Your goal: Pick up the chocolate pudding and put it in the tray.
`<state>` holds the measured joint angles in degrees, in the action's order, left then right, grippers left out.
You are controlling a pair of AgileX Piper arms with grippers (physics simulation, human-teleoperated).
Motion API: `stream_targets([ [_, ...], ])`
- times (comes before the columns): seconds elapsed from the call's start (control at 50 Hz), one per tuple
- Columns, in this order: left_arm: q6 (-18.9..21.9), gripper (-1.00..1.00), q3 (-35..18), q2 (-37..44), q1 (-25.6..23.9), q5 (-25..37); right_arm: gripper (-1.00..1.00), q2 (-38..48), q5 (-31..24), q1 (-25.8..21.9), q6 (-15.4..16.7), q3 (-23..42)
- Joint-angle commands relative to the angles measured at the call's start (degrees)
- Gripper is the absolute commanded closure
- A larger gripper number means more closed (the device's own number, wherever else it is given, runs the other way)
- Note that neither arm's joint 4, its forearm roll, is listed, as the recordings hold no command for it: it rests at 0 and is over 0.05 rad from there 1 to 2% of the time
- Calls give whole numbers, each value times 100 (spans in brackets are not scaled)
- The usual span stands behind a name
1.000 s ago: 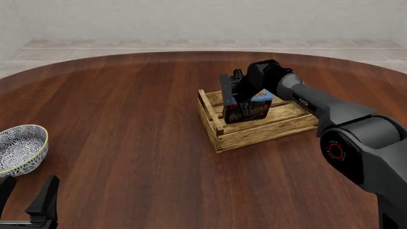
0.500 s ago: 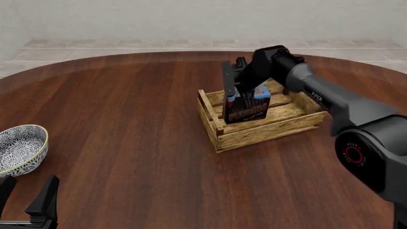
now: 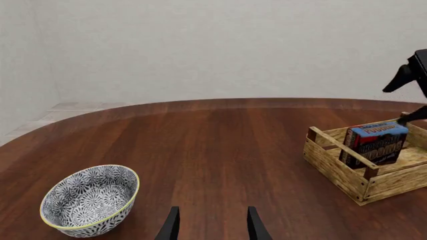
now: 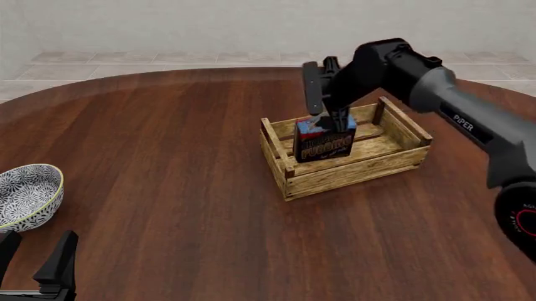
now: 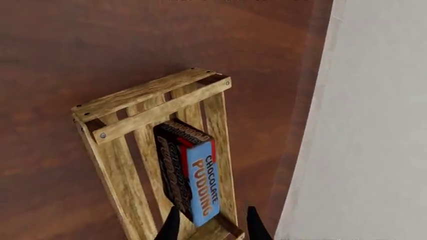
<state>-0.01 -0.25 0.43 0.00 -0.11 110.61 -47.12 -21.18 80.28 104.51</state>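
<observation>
The chocolate pudding [image 4: 325, 142] stands on edge, slightly tilted, inside the tray [image 4: 352, 176], toward its left end. My right gripper [image 4: 328, 110] hovers just above the carton's blue top, open, with one fingertip close to the carton's upper corner. The right wrist view looks down on the chocolate pudding [image 5: 194, 176] resting on the slats of the tray [image 5: 153, 99], with the right gripper [image 5: 212, 227] spread wider than the box. From the left wrist view the pudding [image 3: 375, 143] shows in the tray [image 3: 333, 166]. My left gripper [image 3: 212, 229] is open and holds nothing, low at the near left [image 4: 34, 266].
A black-and-white patterned bowl [image 4: 25, 195] sits at the table's left edge, just ahead of the left gripper; it is also in the left wrist view [image 3: 90, 201]. The round wooden table ends behind the tray, with a tiled floor and wall beyond.
The right gripper has let go of the pudding and risen up and back from it. The carton stays standing in the tray. The left arm has not moved.
</observation>
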Motion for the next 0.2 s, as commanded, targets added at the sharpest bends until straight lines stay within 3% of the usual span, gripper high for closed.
stream_targets([
  [0.02,-1,-100,0,1,0,0,-100,-609,-8,-36,-70,-469],
  [0.2,-1,-100,0,-1,1,0,-100,-1307,295,-82,-197,-1233],
])
